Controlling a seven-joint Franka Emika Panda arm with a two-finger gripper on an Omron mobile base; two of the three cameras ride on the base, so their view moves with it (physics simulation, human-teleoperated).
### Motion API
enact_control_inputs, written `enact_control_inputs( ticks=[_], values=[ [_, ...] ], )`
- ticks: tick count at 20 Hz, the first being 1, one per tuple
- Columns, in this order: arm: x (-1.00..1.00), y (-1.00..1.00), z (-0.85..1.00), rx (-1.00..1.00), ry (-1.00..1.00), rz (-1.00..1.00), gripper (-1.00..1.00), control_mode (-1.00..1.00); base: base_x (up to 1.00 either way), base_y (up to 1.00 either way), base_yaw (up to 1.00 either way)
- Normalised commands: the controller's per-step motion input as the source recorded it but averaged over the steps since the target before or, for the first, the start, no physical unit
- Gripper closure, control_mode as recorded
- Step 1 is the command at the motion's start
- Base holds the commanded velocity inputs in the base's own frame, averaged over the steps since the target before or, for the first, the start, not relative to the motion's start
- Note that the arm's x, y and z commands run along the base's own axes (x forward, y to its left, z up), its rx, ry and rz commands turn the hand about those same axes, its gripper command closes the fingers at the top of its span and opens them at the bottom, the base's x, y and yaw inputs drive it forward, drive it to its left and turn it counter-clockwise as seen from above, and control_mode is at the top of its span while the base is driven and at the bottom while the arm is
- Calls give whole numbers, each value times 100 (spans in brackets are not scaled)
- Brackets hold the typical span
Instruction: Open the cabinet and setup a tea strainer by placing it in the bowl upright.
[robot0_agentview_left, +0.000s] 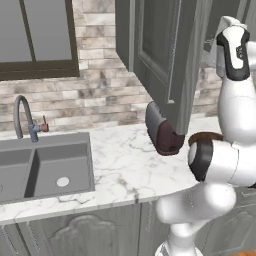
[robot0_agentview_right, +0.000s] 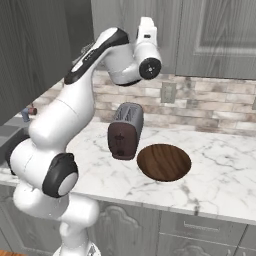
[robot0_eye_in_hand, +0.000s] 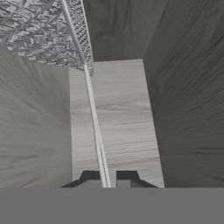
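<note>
The cabinet (robot0_agentview_left: 165, 55) stands with its door swung open, and my arm reaches up into it. In the hand view the tea strainer (robot0_eye_in_hand: 35, 35), a silvery speckled mesh, lies at the upper left inside the cabinet. A thin silver edge of it runs down to my gripper (robot0_eye_in_hand: 107, 179), which is shut on it between the two dark fingertips. The bowl (robot0_agentview_right: 164, 161), wide, shallow and dark brown, sits empty on the marble counter to the right of the toaster. My arm partly hides the bowl (robot0_agentview_left: 205, 136) in the left base view.
A dark red and grey toaster (robot0_agentview_right: 125, 131) stands on the counter under the open door. The sink (robot0_agentview_left: 45, 170) and faucet (robot0_agentview_left: 25, 117) are to the left. A pale shelf board (robot0_eye_in_hand: 122, 113) lies under the hand, with dark cabinet walls close on both sides.
</note>
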Motion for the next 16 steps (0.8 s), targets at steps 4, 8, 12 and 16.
enact_control_inputs(
  ticks=[4, 8, 12, 16],
  values=[
    [-100, -17, 0, 6, 0, -12, 100, -100, 0, 0, 0],
    [-100, -24, 0, 4, 0, -12, 100, -100, 0, 0, 0],
    [-100, -20, 0, 2, 0, -11, 100, -100, 0, 0, 0],
    [-100, -17, 0, 1, 2, -9, 100, -100, 0, 0, 0]
  ],
)
